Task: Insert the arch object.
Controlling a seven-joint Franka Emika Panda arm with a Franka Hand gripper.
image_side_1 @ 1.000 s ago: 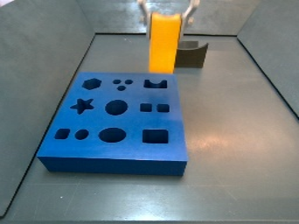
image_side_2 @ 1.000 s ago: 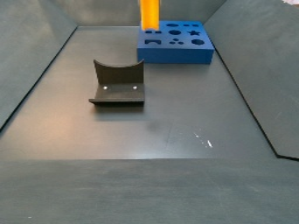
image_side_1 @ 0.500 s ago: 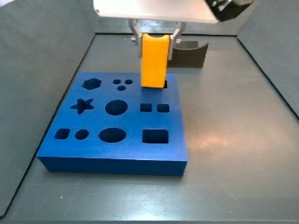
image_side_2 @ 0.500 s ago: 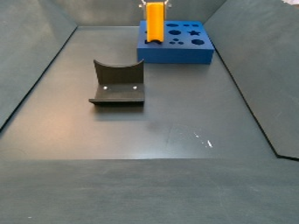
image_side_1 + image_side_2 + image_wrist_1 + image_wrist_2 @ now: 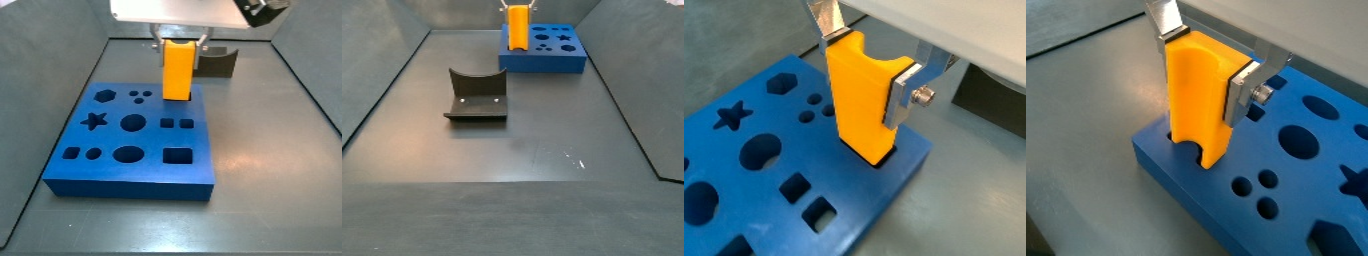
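Note:
The arch object (image 5: 862, 105) is a tall orange block with a semicircular notch in its lower end, which shows in a wrist view (image 5: 1200, 110). My gripper (image 5: 869, 65) is shut on its upper part, also in the other wrist view (image 5: 1207, 60). The block stands upright with its lower end at the mouth of the arch-shaped hole near the far edge of the blue board (image 5: 738, 165). In both side views the block (image 5: 178, 72) (image 5: 516, 28) stands on the board (image 5: 134, 172) (image 5: 543, 62) under the gripper (image 5: 178, 40).
The blue board (image 5: 1300, 185) has several other cut-out holes: star, hexagon, circles, squares. The dark fixture (image 5: 476, 95) stands on the grey floor away from the board and shows behind it in a side view (image 5: 222, 62). Grey walls ring the floor.
The gripper carried the orange arch object down onto the arch-shaped hole. Since half a second ago it has barely moved.

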